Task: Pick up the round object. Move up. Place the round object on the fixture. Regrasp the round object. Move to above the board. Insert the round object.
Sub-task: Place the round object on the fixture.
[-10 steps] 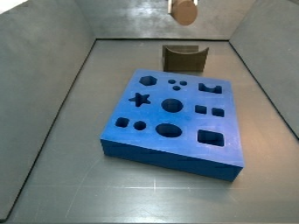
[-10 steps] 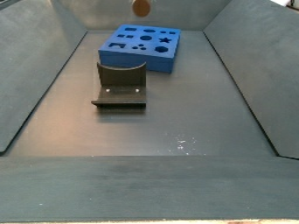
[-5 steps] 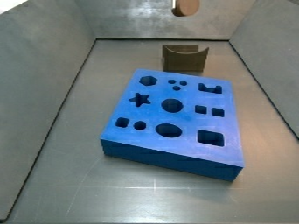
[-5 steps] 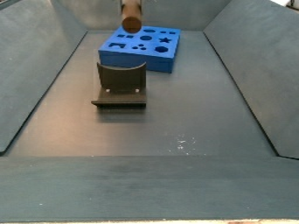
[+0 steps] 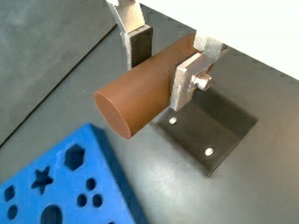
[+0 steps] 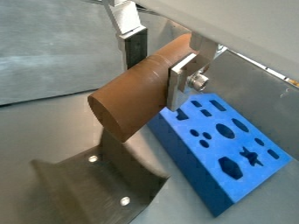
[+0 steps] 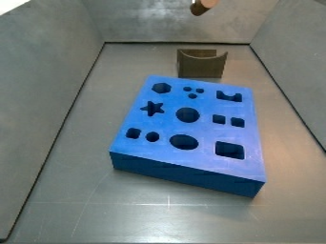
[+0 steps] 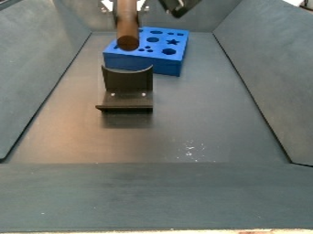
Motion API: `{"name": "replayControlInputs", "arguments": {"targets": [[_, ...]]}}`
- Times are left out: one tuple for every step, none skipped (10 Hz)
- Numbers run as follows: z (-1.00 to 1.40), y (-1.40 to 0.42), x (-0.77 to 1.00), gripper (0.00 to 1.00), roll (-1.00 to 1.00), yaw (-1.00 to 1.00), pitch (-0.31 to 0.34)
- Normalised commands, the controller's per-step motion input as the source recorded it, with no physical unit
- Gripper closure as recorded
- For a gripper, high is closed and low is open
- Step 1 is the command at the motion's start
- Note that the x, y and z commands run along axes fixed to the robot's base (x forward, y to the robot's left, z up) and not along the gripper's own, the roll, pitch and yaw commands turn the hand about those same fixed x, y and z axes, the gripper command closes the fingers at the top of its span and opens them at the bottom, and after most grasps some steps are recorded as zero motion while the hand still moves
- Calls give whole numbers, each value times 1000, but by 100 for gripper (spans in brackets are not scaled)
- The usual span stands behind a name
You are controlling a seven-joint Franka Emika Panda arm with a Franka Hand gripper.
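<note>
A matt, wood-like reddish-brown cylinder peg is clamped in the claw between brushed silver metal fingers; below it are a matt blue holed board and a dull dark fixture.

gripper: high over the fixture end of the floor | fingers: flat silver plates, dark pads on inner faces | one plate has a round silver screw head | in a side view, silver finger parts show on both sides of the peg

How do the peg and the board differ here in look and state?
The peg is a reddish-brown cylinder; the board is a flat blue slab with shaped holes. The peg is held off the floor in the gripper, above the fixture; the board lies on the floor. The peg looks far smaller than the board.
</note>
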Motion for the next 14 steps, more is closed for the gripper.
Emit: {"name": "replayControlInputs", "arguments": {"targets": [[-11, 365, 94, 100, -300, -123, 130], [-12, 199, 87, 100, -273, -117, 108], [-1000, 79, 130, 100, -1000, -115, -20], [-1000, 81, 132, 100, -1000, -112, -25], [-1000, 93, 136, 100, -1000, -113, -16], [-1000, 89, 144, 100, -1000, -111, 5], [-1000, 96, 156, 100, -1000, -109, 26], [-1000, 106, 164, 100, -1000, -110, 40], [-1000, 114, 177, 100, -1000, -117, 56], [-1000, 120, 187, 100, -1000, -124, 68], [-1000, 131, 197, 100, -1000, -140, 87], [-835, 114, 170, 100, -1000, -158, 102], [-611, 93, 136, 100, -888, -129, 108], [-503, 84, 124, 100, -763, -126, 99]]}}
